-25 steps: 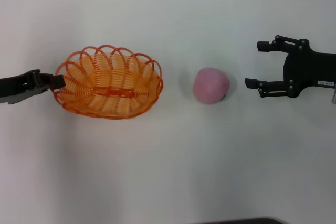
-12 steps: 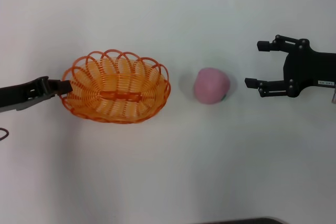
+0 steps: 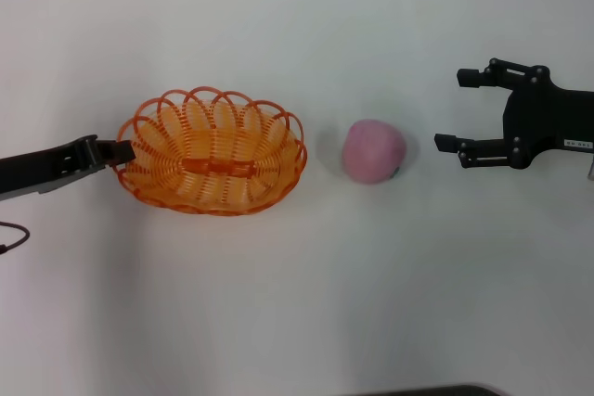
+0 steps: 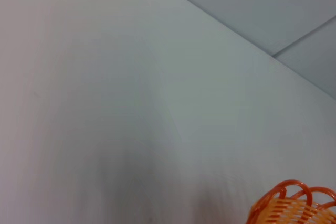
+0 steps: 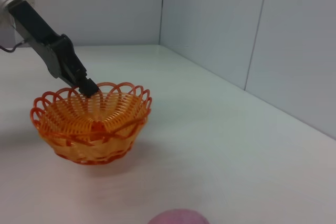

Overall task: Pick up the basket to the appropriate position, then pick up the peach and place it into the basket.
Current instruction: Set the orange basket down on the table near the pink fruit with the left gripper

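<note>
The orange basket (image 3: 212, 164) sits left of centre on the white table. My left gripper (image 3: 119, 152) is shut on the basket's left rim; it also shows in the right wrist view (image 5: 86, 86), gripping the rim of the basket (image 5: 92, 124). A bit of the rim shows in the left wrist view (image 4: 294, 205). The pink peach (image 3: 373, 151) lies to the right of the basket, apart from it; its top shows in the right wrist view (image 5: 178, 217). My right gripper (image 3: 459, 108) is open and empty, a short way right of the peach.
The white table (image 3: 297, 303) carries nothing else. Grey wall panels (image 5: 252, 30) stand behind the table's far edge. A dark cable loop (image 3: 11, 235) shows at the left edge.
My left gripper has moved the basket to the right, toward the peach. The right gripper and the peach have stayed in place.
</note>
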Available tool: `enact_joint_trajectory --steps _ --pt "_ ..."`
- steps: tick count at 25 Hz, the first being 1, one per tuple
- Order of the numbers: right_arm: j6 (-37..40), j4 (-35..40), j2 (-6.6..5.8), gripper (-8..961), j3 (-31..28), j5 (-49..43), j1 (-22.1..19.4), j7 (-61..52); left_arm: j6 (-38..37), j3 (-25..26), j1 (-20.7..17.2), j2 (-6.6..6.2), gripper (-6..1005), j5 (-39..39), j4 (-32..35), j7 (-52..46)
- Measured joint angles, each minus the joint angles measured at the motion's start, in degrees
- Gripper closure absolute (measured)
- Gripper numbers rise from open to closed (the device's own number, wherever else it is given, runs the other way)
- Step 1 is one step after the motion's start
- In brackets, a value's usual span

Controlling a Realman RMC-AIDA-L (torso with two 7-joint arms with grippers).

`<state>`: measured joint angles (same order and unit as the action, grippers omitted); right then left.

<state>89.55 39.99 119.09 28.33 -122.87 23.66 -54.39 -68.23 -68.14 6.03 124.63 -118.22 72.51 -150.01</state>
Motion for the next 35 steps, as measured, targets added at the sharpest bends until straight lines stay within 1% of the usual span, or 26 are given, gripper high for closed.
enact_joint_trajectory --steps 12,35 --pt "0.01 0.01 0.0 29 -0.12 0.0 -0.04 0.15 2.94 -1.06 -0.98 0.0 957 0.1 0.0 -2.45" --pt "0.01 0.09 0.09 29 -0.29 -0.01 -0.05 0.25 7.55 -3.13 -2.34 0.0 956 1.34 -0.5 -3.06"
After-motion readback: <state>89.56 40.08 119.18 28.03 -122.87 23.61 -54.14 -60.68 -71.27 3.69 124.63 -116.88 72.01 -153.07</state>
